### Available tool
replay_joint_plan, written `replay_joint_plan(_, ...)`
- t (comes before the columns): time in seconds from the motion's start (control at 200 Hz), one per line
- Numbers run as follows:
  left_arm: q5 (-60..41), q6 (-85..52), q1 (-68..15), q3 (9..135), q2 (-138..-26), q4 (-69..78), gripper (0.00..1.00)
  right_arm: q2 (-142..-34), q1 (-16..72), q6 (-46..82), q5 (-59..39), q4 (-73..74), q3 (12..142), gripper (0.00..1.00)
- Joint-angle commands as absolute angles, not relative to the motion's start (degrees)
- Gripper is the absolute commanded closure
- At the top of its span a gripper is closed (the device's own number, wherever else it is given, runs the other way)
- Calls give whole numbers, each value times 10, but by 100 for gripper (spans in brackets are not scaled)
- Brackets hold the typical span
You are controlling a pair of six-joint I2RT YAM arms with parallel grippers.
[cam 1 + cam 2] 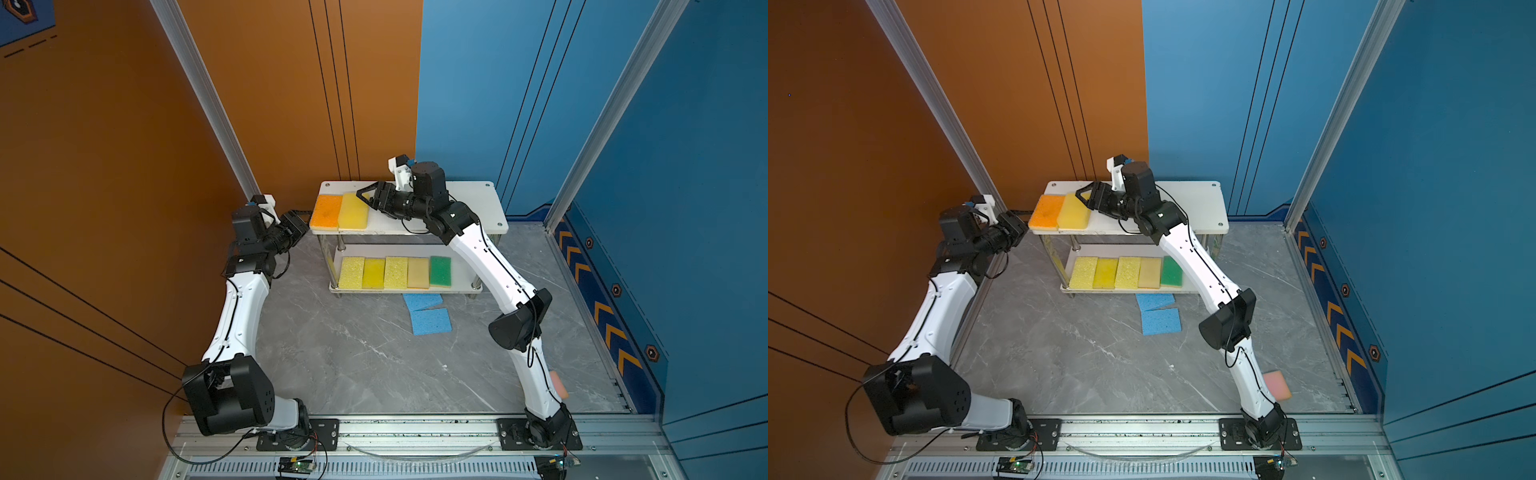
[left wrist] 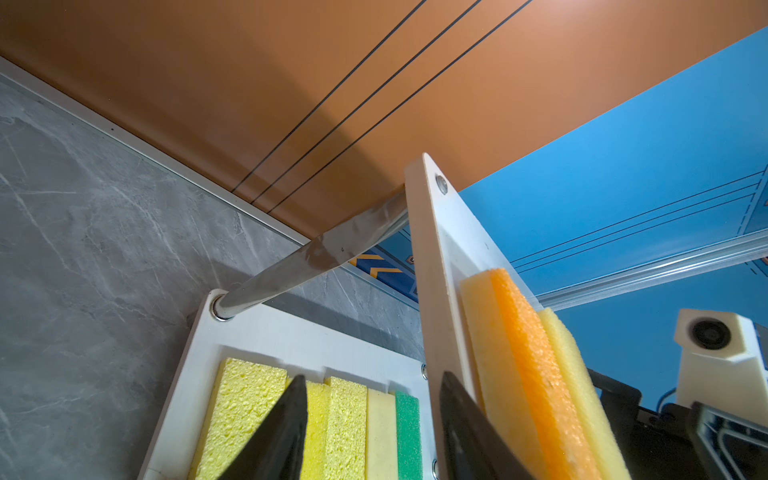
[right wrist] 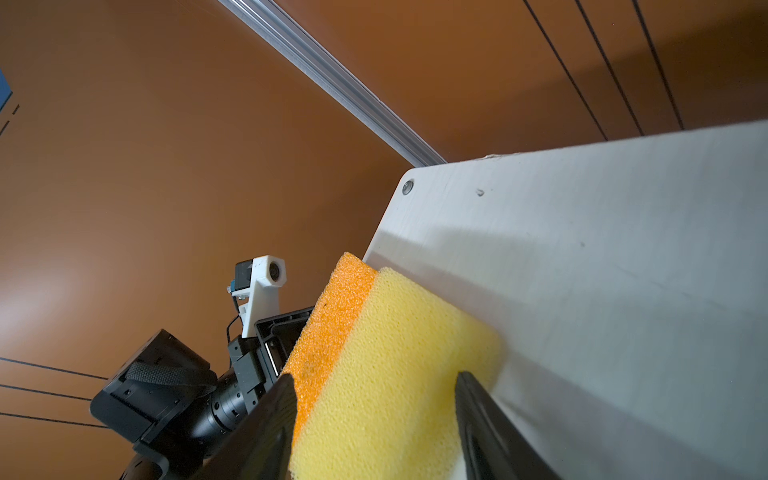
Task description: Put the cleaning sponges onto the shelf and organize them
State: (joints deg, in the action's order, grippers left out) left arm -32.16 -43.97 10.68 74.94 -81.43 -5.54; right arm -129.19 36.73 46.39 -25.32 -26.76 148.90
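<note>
Right wrist view: right gripper (image 3: 374,376) jaws straddle the yellow sponge (image 3: 395,353), grip unclear; left gripper (image 2: 374,374) gapes empty; top left view: pink sponge (image 1: 1278,384) half hidden behind an arm (image 1: 1250,380)

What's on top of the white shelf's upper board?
An orange sponge and a yellow sponge lie side by side at its left end. The right end effector and arm cover part of the board, so that stretch is hidden.
</note>
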Motion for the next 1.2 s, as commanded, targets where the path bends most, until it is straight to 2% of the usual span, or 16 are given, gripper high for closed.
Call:
replay_joint_plan(0.0,-330,-427,112,733,-799,-62,48,-1293,359,448,-237,-301,1482,37)
replay_joint_plan(0.255,-344,-474,177,653,-752,-16,48,-1193,345,396,-225,-316,1396,36)
replay_joint_plan(0.4,-356,-487,201,597,-703,-14,48,-1089,343,359,-218,-333,1320,35)
replay_joint_plan(0.566,-364,-487,202,527,-617,-36,48,-923,340,327,-170,-362,1154,32)
replay_joint_plan(0.726,-368,-472,176,456,-513,-94,47,-728,317,334,-113,-403,936,29)
replay_joint_plan(0.866,-344,-481,103,380,-418,-145,46,-577,292,376,-97,-434,759,28)
replay_joint_plan(0.971,-294,-501,12,325,-359,-162,45,-499,290,416,-89,-452,641,28)
replay_joint_plan(1.031,-261,-517,-46,298,-339,-163,44,-469,288,436,-49,-494,602,27)
replay_joint_plan(1.191,-146,-525,-225,267,-349,-162,36,-424,270,497,66,-605,540,14)
